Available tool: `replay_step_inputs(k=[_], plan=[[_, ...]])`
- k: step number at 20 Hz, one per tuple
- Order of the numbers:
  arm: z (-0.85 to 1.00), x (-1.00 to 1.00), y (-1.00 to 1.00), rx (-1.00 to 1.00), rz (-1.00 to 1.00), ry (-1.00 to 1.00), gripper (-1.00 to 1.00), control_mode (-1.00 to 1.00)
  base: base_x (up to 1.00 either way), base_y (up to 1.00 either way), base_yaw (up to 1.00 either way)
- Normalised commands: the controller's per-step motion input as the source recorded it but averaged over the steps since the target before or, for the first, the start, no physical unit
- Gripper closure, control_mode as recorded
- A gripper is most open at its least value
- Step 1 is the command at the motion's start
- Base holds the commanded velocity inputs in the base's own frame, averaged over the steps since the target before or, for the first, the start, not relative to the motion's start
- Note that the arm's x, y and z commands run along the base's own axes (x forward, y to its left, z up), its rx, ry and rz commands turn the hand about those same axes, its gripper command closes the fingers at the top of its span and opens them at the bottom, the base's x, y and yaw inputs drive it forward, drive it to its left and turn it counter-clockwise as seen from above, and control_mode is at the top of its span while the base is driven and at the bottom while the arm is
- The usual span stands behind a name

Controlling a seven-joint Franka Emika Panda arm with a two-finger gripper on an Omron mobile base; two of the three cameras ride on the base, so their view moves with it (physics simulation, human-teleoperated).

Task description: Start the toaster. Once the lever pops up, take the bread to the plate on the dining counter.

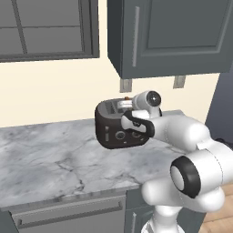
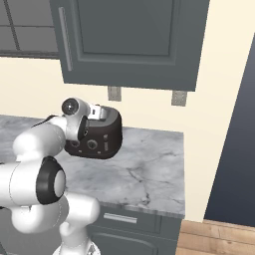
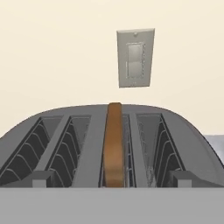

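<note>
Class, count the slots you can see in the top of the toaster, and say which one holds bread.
4, side by side across the toaster top. Counting from the left in the hand view, the third holds the bread on edge; the other three look empty.

My arm (image 1: pixel 182 136) is glossy white with black bands at the joints. The toaster (image 1: pixel 116 127) below me is dark brown-black and shiny from the base views; close up, its top (image 3: pixel 94 131) reads mid grey, with darker slots lined by thin pale wires. The bread (image 3: pixel 114 144) standing in one slot is warm orange-brown along its edge. The counter (image 1: pixel 45 154) is grey-white marble with darker veins. The wall (image 3: pixel 57 52) is plain cream, its switch plate (image 3: pixel 135 57) pale grey. The cabinets (image 2: pixel 124 40) overhead are slate grey.
</note>
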Motion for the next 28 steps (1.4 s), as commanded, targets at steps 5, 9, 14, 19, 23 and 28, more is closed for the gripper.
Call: replay_step_inputs(k=[5,9,14,19,23,28], plan=[[-0.12,0.04,0.0,0.0,0.0,0.0,-1.0,-1.0,0.0,0.0,0.0],[-0.07,0.08,0.0,0.0,0.0,0.0,-1.0,-1.0,0.0,0.0,0.0],[-0.02,0.11,0.0,0.0,0.0,0.0,-1.0,-1.0,0.0,0.0,0.0],[0.0,0.08,0.0,0.0,0.0,0.0,-1.0,-1.0,0.0,0.0,0.0],[0.0,0.05,0.0,0.0,0.0,0.01,-1.0,-1.0,0.0,0.0,0.0],[-0.05,0.07,0.0,0.0,0.0,0.01,-1.0,-1.0,0.0,0.0,0.0]])
